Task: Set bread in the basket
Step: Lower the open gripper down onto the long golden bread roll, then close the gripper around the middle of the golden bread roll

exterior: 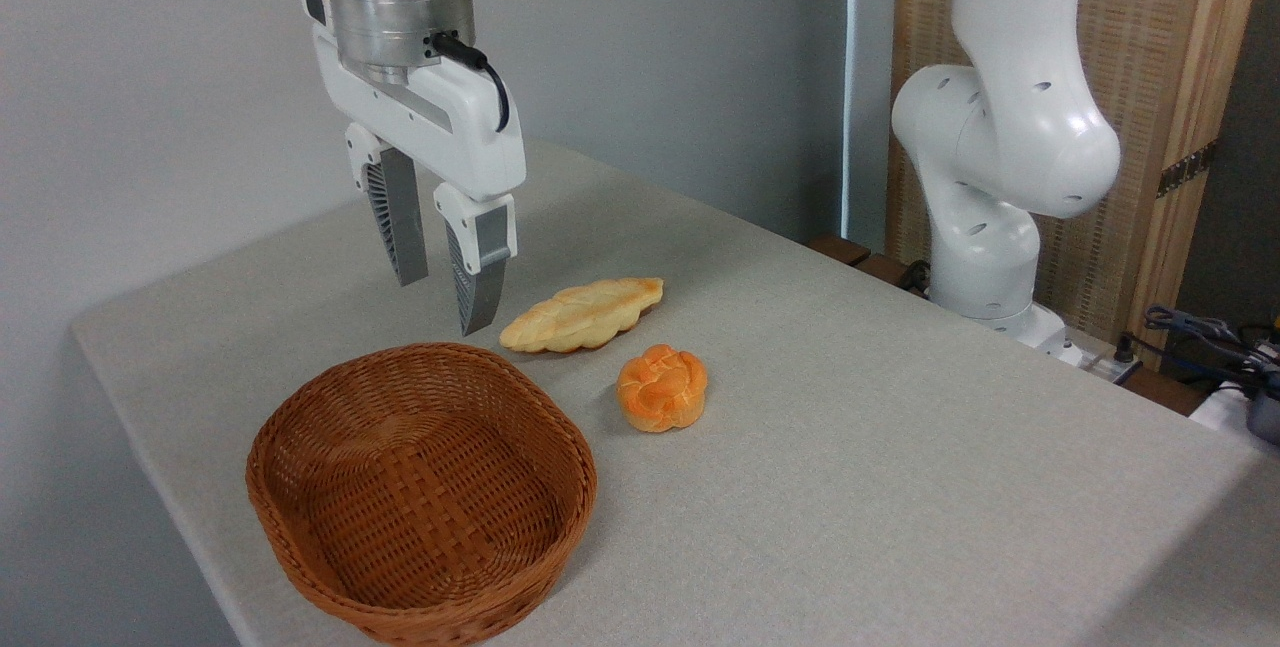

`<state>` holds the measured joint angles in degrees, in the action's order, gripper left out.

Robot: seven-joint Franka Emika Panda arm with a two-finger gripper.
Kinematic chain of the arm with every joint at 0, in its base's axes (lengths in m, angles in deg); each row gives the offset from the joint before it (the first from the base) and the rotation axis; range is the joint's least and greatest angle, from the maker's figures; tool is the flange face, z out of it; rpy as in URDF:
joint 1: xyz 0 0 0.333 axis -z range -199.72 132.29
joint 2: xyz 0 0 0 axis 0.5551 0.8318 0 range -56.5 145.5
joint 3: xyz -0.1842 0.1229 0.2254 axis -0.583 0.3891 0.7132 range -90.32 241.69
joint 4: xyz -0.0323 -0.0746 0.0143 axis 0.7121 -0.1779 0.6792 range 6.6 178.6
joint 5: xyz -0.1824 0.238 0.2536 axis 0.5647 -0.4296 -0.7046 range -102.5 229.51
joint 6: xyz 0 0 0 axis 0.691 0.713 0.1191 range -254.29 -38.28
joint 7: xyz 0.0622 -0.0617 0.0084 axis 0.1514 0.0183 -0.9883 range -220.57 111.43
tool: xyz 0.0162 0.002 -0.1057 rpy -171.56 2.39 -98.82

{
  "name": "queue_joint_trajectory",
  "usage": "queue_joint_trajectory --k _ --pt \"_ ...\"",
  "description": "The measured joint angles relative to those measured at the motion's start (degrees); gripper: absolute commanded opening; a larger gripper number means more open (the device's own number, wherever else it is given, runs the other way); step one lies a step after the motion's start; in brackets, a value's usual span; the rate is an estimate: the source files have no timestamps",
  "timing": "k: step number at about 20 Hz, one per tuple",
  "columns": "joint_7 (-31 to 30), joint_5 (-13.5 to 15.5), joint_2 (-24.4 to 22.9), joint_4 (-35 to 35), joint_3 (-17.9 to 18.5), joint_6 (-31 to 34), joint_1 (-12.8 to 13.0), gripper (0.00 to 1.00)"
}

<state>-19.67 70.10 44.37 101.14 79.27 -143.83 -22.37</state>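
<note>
The table [900,487] bears 3 items. The basket [300,527] sits nearest the camera, toward the left front edge, with nothing in it. The bread [582,313] lies on the table behind and to the right of the basket, apart from it. The bun [662,388] lies just in front of and slightly right of the bread, to the right of the basket. The gripper [445,302] hangs above the table, over the basket and left of the bread. The arm base [985,267] stands at the table's far right edge.
</note>
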Motion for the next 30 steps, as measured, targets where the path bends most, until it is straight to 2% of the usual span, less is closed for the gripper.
queue_joint_trajectory --k 2,6,11,16,22,27,30 --pt "0.05 0.00 0.01 0.19 -0.10 1.07 0.18 1.00" --pt "-0.06 0.01 0.29 2.64 -0.90 2.97 2.50 1.00" --pt "-0.06 0.01 0.20 2.85 -0.93 5.01 2.57 1.00" --pt "-0.06 0.01 0.10 5.11 -1.83 5.29 3.90 1.00" --pt "-0.07 0.01 -0.15 10.89 -6.39 4.88 5.45 1.00" --pt "-0.20 0.06 -0.30 15.98 -9.70 -1.12 5.57 1.00" --pt "-0.20 0.06 -0.31 18.30 -11.09 -2.48 5.66 1.00"
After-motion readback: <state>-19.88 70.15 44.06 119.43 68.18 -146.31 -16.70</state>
